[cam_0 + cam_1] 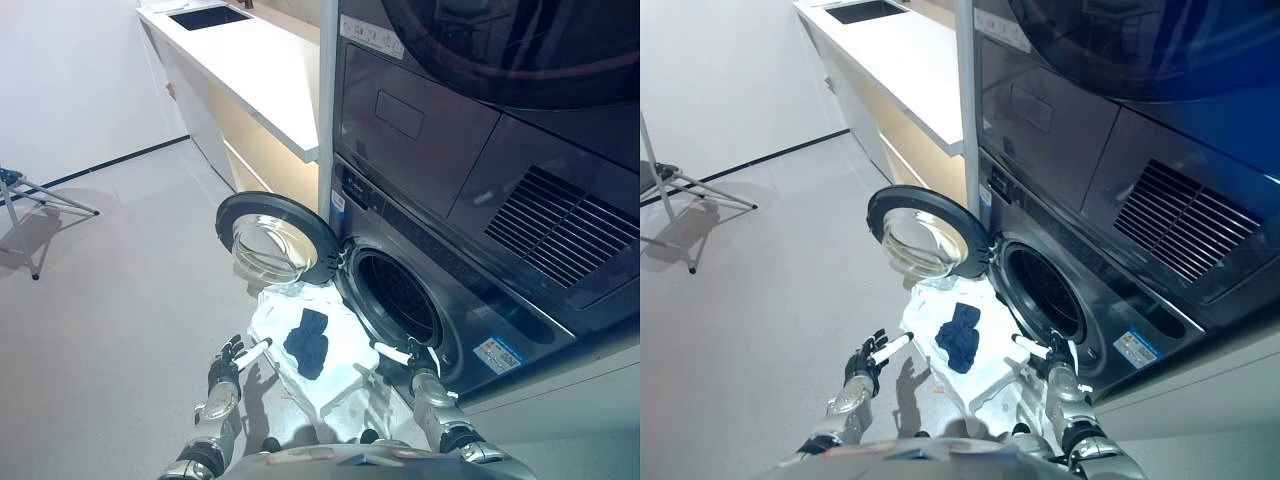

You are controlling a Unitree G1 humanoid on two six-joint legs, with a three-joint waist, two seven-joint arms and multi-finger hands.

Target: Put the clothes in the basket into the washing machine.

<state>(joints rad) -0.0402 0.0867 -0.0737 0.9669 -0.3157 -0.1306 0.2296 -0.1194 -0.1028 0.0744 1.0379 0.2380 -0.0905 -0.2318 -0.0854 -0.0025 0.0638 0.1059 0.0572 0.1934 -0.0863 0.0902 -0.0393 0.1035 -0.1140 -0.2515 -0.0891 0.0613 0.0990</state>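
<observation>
In white basket (340,385): dark garment (307,342); washing machine (430,290) door ajar; both hands empty, fingers extended.

Basket (345,395) on floor (120,300) before washing machine (470,300); door (275,240) open leftward; worktop (260,70) behind.

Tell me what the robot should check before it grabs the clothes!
1. Washing machine door open: ok.
2. Drum opening free of obstruction: ok, nothing blocks it.
3. Dark garment within sight on the white basket: ok.
4. Left robot hand empty, fingers relaxed: ok.
5. Right robot hand empty, fingers relaxed: ok.
6. More clothes beneath the dark garment: cannot tell.
</observation>
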